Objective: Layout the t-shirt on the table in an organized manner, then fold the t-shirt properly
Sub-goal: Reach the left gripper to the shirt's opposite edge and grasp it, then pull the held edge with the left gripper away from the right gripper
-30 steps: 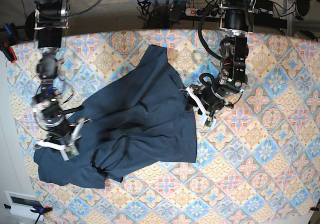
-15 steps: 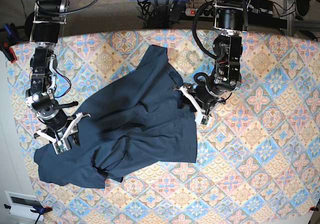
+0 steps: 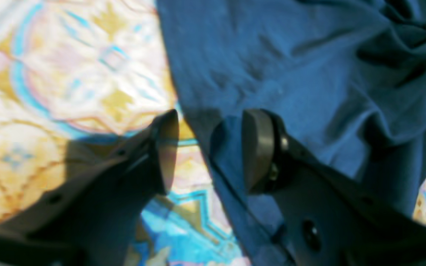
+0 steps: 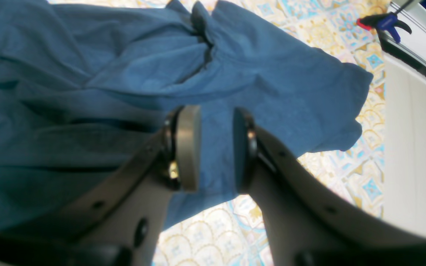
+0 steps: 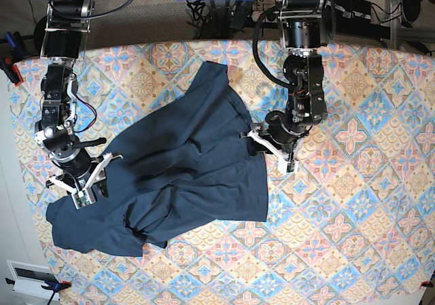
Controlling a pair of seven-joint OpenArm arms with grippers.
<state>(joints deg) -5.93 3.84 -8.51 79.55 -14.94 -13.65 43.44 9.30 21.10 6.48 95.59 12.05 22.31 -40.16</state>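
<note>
The dark navy t-shirt (image 5: 190,162) lies crumpled and slanted on the patterned table (image 5: 353,203), running from upper middle to lower left. My left gripper (image 5: 264,149) is open at the shirt's right edge. In the left wrist view (image 3: 209,147) one finger is over the table (image 3: 68,74) and the other over the t-shirt (image 3: 309,66). My right gripper (image 5: 88,185) is open over the shirt's lower-left part. In the right wrist view (image 4: 215,147) its narrow gap shows the t-shirt (image 4: 87,55) well below, with nothing clamped.
A red and blue clamp (image 4: 383,22) sits on the table's edge beside a white box (image 4: 416,48). Another clamp (image 5: 10,67) grips the far left corner. Cables and a power strip (image 5: 272,16) lie beyond the back edge.
My left gripper has lowered a little at the shirt's right edge. My right gripper has shifted up a little at first, then stayed. The shirt has barely moved.
</note>
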